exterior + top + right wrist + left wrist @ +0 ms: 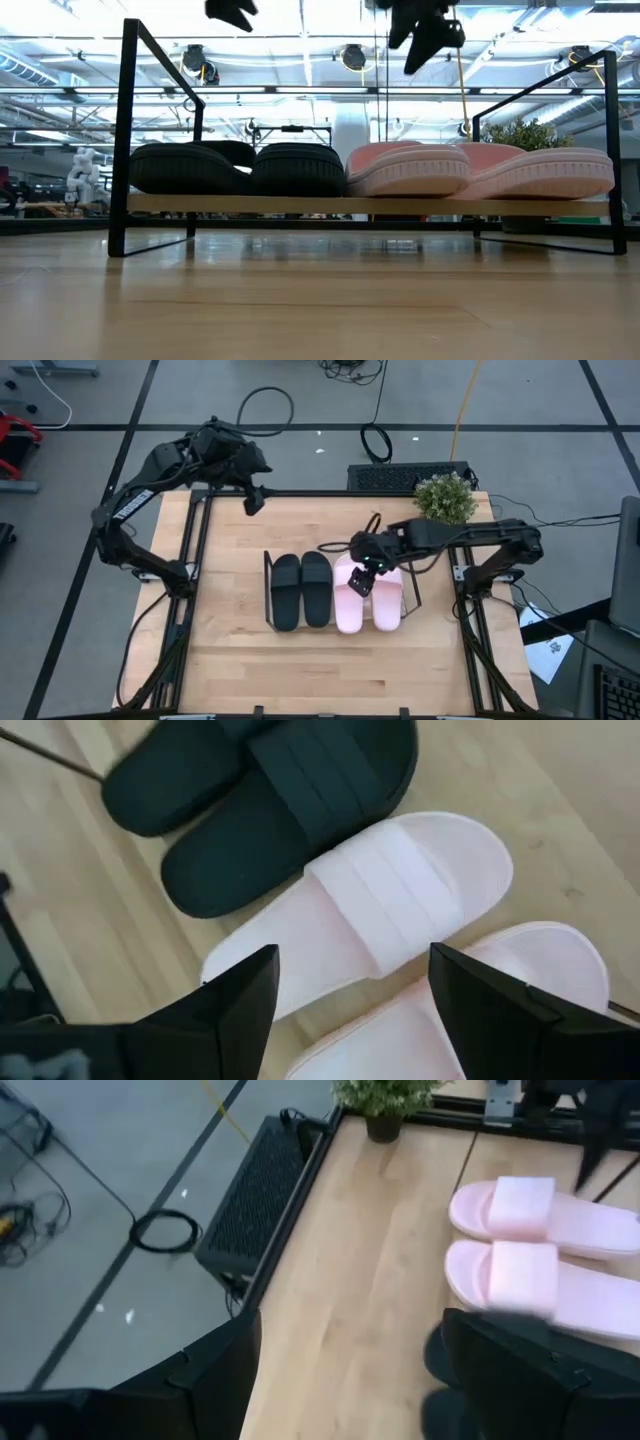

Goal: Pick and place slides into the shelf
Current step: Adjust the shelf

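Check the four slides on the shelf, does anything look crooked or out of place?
Mostly tidy. The black slides sit parallel on the shelf. The pink slides look slightly angled in the low view, one overlapping the other. The right gripper hovers open above them.

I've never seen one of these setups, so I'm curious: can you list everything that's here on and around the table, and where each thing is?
Matte black slide sandals: two, black, side by side on the left half of the shelf.
Pale pink slide sandals: two, pink, side by side on the right half of the shelf.
Low wooden shelf with dark wire end frames: one, mid-table, holding all four sandals.
Small potted plant: one, green, far right corner of the table.
Light wooden table: one, with a black frame.
Black perforated box: one, behind the table's far edge.
Left tool: open, raised over the table's far left edge.
Right tool: open, above the pink sandals.
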`<state>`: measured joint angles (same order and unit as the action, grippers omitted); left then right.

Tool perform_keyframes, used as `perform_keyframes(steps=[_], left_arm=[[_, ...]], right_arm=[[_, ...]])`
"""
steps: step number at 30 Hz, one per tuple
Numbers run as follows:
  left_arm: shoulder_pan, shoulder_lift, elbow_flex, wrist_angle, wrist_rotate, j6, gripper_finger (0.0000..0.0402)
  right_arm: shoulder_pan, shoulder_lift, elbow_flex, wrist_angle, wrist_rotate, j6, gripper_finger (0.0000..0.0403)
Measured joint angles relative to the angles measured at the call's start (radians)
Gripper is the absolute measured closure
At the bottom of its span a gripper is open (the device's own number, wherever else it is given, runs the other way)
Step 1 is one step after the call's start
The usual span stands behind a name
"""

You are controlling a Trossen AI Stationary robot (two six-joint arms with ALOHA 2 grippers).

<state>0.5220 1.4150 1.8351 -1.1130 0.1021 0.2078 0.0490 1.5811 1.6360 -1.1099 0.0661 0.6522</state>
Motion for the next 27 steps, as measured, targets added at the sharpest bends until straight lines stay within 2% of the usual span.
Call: perform_keyframes(steps=[13, 20, 27], left_arm=[[-0.054, -0.168, 0.001, -0.224, 0.011, -0.195, 0.0094], [-0.123, -0.232, 0.001, -0.269, 0.01, -0.33, 0.0094], [-0.222, -0.238, 0.001, -0.276, -0.001, -0.483, 0.0094]], right_arm=[[-0.001, -0.145, 0.0, -0.058, 0.247, -0.01, 0.0156], [-0.001, -0.236, 0.0, -0.065, 0.256, -0.01, 0.0156], [-0.002, -0.335, 0.0, -0.17, 0.357, 0.026, 0.0156]])
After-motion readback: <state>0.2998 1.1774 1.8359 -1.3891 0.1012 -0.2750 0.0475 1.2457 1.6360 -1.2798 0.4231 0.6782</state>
